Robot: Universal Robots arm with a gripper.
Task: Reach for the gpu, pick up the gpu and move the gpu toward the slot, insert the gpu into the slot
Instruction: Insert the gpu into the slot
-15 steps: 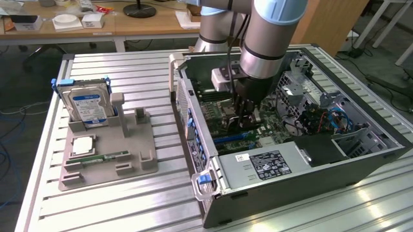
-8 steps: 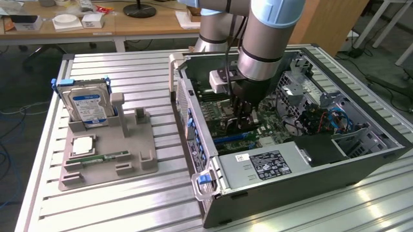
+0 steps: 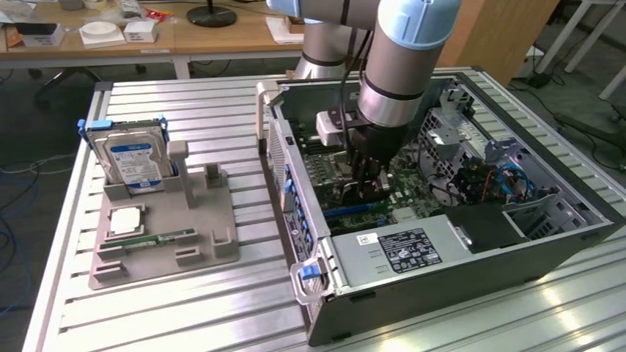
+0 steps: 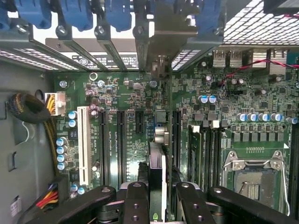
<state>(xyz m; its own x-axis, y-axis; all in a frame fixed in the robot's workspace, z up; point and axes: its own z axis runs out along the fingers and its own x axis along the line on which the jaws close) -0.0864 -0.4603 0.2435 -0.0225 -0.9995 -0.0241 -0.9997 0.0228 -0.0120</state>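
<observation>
Down inside the open grey computer case (image 3: 470, 249), the black two-fingered gripper (image 4: 157, 196) is narrowly parted and clamped on the thin dark gpu card (image 4: 156, 172), held edge-on over a long black slot (image 4: 158, 126) on the green motherboard (image 4: 126, 93).

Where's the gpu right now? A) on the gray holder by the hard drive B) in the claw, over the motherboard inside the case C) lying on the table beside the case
B: the claw grips the gpu edge-on above the motherboard, inside the case.
</observation>
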